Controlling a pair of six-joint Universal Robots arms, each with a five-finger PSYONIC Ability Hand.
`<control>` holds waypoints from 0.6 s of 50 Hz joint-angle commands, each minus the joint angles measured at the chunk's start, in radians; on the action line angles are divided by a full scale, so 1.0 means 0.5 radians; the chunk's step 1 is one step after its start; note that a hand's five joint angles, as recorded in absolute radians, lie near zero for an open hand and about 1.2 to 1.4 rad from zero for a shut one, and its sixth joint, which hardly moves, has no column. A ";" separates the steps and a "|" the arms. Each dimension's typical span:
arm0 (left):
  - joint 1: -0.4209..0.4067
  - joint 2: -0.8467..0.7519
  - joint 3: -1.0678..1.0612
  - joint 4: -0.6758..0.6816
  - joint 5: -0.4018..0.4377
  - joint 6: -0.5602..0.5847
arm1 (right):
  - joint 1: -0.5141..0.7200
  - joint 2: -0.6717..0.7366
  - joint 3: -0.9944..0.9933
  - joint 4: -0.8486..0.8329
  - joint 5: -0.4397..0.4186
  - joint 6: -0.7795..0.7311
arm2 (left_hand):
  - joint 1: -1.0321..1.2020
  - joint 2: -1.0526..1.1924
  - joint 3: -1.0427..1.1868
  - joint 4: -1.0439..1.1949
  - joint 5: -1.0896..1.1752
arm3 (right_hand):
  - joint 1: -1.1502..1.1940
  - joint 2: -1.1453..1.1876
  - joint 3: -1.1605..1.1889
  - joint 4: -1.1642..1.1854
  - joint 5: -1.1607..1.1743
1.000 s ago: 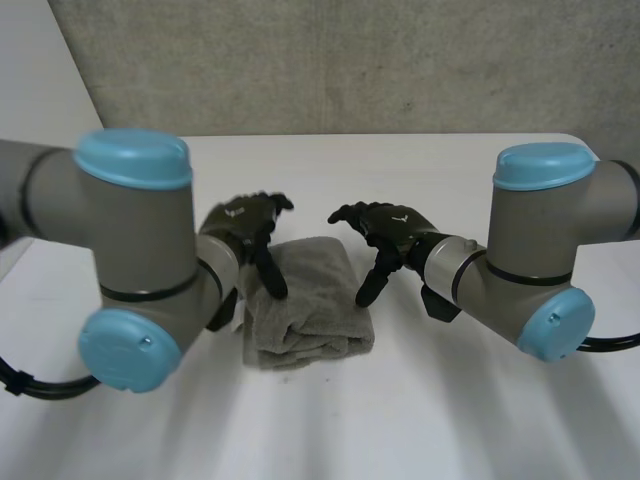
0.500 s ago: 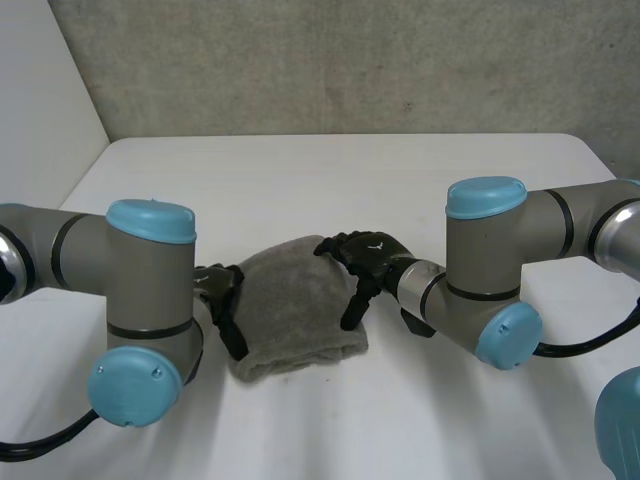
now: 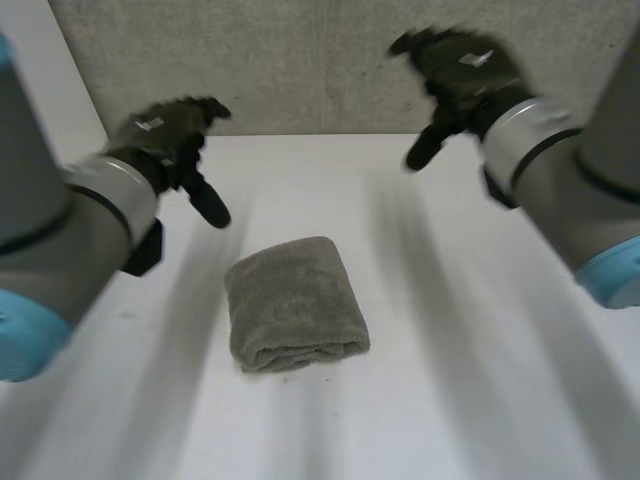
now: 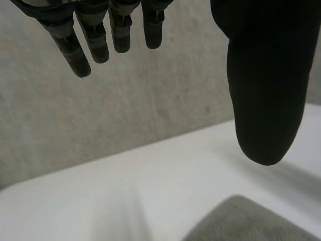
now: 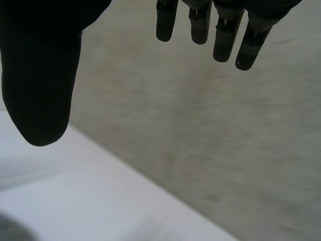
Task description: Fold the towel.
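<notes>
A grey towel (image 3: pixel 294 303) lies folded into a thick rectangle on the white table (image 3: pixel 450 350), near its middle. My left hand (image 3: pixel 170 135) hangs high above the table, to the left of the towel, with its fingers (image 4: pixel 93 37) straight and holding nothing. My right hand (image 3: pixel 460 65) is raised high at the back right, well clear of the towel, fingers (image 5: pixel 220 30) also straight and empty. In the left wrist view a corner of the towel (image 4: pixel 251 223) lies on the table (image 4: pixel 100 201) below the thumb (image 4: pixel 266 75). The right wrist view has the thumb (image 5: pixel 40 75) spread wide from the fingers.
A grey concrete wall (image 3: pixel 320 60) stands behind the table's far edge. The table's left edge (image 3: pixel 85 170) runs beside my left arm (image 3: pixel 60 240). My right arm (image 3: pixel 570 190) reaches in from the right.
Both hands have left the towel's sides and risen high, apart from each other and toward the back. The towel stays folded on the table.
</notes>
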 commanded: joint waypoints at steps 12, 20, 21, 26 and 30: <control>0.110 0.350 -0.068 -0.177 -0.008 -0.011 | -0.161 -0.360 0.358 0.177 0.281 0.012 | 0.040 0.043 0.040 0.042 0.019 | -0.014 0.003 0.014 -0.002 -0.031; 0.138 0.350 -0.074 -0.168 0.004 -0.011 | -0.167 -0.363 0.367 0.171 0.226 0.012 | 0.023 0.026 0.022 0.025 0.001 | -0.014 0.003 0.014 -0.002 -0.031; 0.141 0.350 -0.074 -0.168 0.004 -0.008 | -0.161 -0.363 0.370 0.174 0.201 0.012 | 0.017 0.020 0.016 0.019 -0.004 | -0.014 0.003 0.014 -0.002 -0.031; 0.156 0.350 -0.074 -0.162 0.007 -0.008 | -0.164 -0.363 0.385 0.174 0.152 0.012 | 0.017 0.020 0.016 0.019 -0.005 | -0.014 0.003 0.014 -0.002 -0.031; 0.162 0.350 -0.071 -0.159 0.016 -0.008 | -0.167 -0.369 0.398 0.171 0.146 0.012 | 0.011 0.014 0.010 0.013 -0.010 | -0.014 0.003 0.014 -0.002 -0.031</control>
